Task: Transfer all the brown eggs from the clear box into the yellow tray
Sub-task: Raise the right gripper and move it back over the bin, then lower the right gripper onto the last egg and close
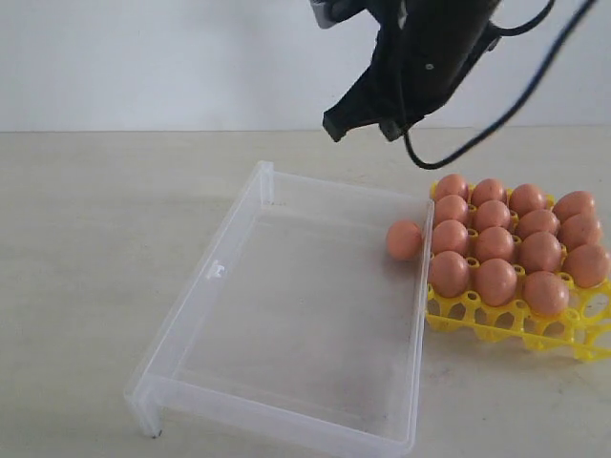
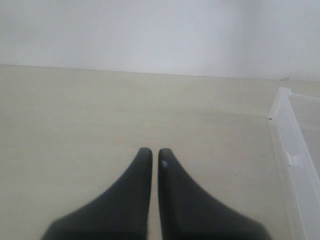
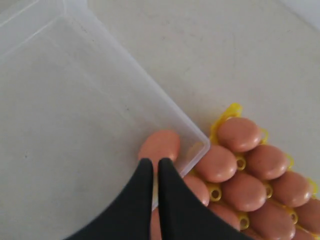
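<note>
One brown egg lies inside the clear box, against its right wall near the far corner. The same egg shows in the right wrist view inside the box's corner. Several brown eggs fill cells of the yellow tray right of the box. My right gripper hangs high above the box's far right part, shut and empty; its fingertips stand over the lone egg. My left gripper is shut with nothing in it, over bare table left of the box.
A pale wooden table carries everything, with a white wall behind. A black cable loops down from the right arm above the tray's far edge. The tray's front row of cells holds no eggs.
</note>
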